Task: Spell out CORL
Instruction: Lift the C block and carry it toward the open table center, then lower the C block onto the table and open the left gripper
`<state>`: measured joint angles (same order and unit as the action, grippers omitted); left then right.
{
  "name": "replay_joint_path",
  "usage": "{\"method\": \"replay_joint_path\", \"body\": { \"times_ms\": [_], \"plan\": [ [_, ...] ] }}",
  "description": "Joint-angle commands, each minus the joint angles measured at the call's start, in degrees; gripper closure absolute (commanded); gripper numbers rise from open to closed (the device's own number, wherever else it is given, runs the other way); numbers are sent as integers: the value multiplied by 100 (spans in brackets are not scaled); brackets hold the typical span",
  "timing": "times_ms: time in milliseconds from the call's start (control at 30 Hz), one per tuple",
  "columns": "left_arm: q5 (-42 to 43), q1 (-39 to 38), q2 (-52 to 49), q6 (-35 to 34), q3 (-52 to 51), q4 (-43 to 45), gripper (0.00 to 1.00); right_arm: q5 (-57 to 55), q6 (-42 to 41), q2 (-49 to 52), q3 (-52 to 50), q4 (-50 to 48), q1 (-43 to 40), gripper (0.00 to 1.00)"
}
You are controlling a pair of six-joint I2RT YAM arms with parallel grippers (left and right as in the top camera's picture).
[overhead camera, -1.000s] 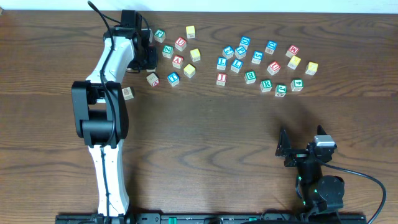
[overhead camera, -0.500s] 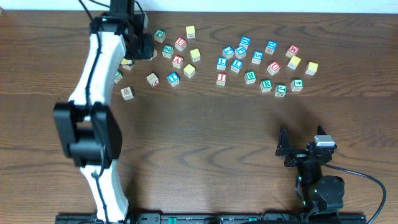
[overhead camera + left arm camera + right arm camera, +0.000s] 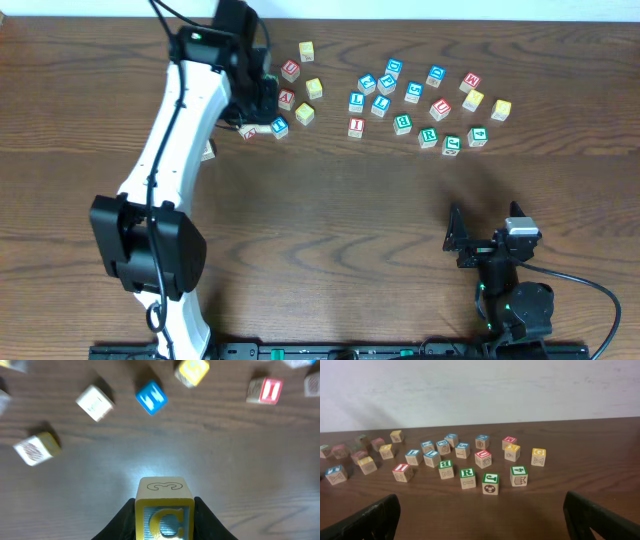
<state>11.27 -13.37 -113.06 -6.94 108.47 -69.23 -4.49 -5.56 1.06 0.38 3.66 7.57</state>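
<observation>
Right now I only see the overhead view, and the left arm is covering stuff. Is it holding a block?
Observer: Yes. The left wrist view shows the left jaws shut on the C block, with its yellow letter facing the camera.
Operator: What else is on it?
Observer: The face beyond the C has a plain carved outline with no paint. It's a 3.
Operator: And the right jaws, have they got one too?
Observer: No. In the right wrist view the right jaws stand wide apart and empty, and the R block sits out in front of them.
</observation>
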Motion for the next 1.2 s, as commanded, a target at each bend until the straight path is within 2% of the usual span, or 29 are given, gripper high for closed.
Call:
{"method": "replay_joint_path", "body": {
  "times_ms": [0, 267, 700, 867, 1167],
  "plan": [
    [-35, -177, -96, -221, -382, -15, 85, 13, 50, -4, -7, 24, -31, 1],
    [-35, -579, -96, -396, -1283, 417, 85, 13, 50, -4, -7, 24, -31, 1],
    [-61, -1156, -96, -737, -2070, 1471, 85, 13, 50, -4, -7, 24, -31, 1],
    [-457, -1248, -96, -1001, -2245, 1679, 85, 13, 48, -4, -7, 24, -31, 1],
    [-492, -1248, -96, -1029, -2752, 2487, 85, 13, 50, -4, -7, 24, -31, 1]
  ]
}}
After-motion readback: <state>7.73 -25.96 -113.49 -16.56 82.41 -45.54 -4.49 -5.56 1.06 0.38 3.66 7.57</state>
